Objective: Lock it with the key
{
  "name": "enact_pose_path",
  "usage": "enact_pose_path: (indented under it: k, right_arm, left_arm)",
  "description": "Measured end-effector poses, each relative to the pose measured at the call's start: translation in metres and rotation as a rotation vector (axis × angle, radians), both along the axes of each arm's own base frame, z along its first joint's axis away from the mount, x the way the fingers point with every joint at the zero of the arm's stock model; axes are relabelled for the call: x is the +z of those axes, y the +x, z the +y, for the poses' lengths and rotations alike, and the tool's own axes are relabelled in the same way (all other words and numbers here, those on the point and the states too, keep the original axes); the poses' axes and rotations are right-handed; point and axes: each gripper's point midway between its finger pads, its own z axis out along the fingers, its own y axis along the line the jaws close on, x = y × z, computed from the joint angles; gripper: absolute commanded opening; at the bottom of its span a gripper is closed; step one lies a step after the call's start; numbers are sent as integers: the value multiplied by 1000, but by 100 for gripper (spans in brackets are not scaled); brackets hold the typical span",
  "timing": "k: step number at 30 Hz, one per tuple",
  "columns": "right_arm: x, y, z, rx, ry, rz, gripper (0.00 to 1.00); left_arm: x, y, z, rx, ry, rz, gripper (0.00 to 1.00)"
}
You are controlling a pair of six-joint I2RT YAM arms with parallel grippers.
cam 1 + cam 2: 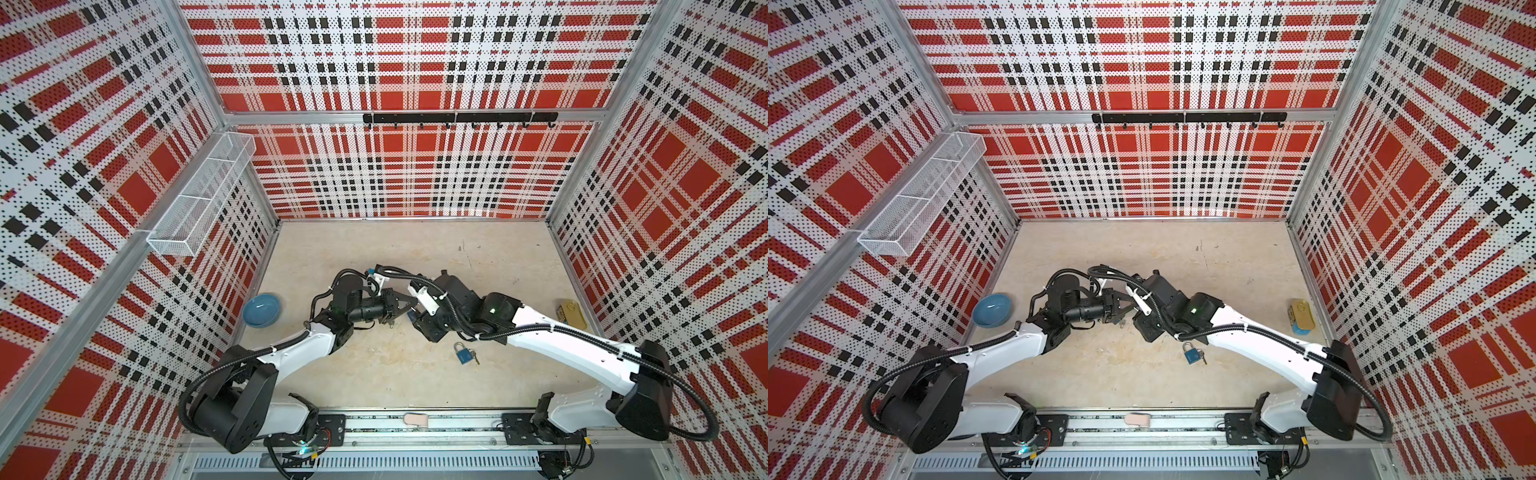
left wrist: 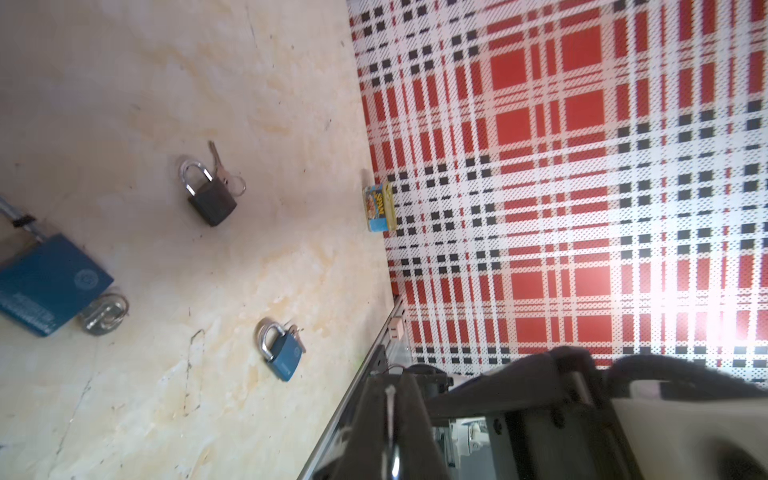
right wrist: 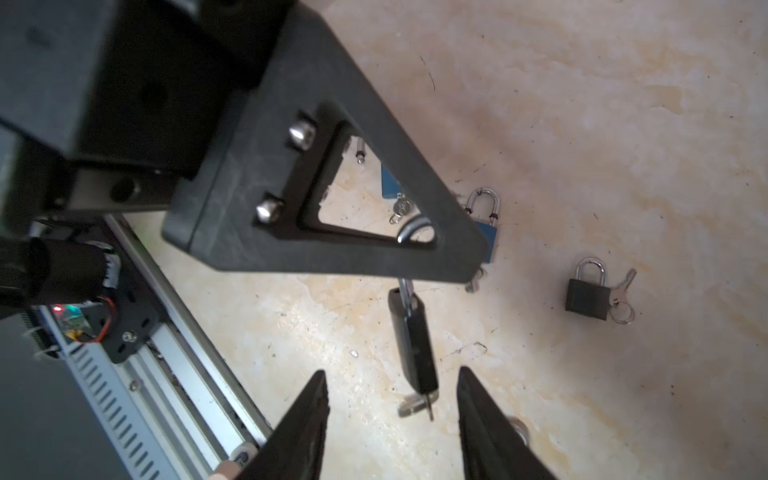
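My left gripper (image 1: 408,309) is shut on the steel shackle (image 3: 415,230) of a small padlock (image 3: 413,340). The padlock hangs edge-on below the left gripper's fingers (image 3: 374,232) in the right wrist view. A key (image 3: 420,401) sticks out of the bottom of the padlock's body. In the left wrist view the gripper (image 2: 390,392) has its jaws pressed together on a thin strip of metal. My right gripper (image 3: 390,415) is open around the key, which is between its fingers. In both top views the two grippers meet above the middle of the table.
Four more padlocks with keys lie on the table: three blue ones and a black one (image 3: 586,297). A blue bowl (image 1: 261,309) sits at the left wall and a can (image 1: 571,313) at the right wall.
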Motion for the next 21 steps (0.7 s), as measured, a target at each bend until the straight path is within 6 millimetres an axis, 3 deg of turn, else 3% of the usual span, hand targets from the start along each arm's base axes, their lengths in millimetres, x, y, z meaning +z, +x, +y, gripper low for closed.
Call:
enact_pose_path:
  k: [6,12,21]
  right_arm:
    - [33,14,-21,-40,204,-38,52]
    - [58,34,-36,-51,397,-91,52]
    - [80,34,-10,99,550,-121,51]
  left_arm:
    - [30,12,8,104,-59,-62,0]
    - [37,22,10,193,-96,-24,0]
    - [61,25,6,266,-183,7,0]
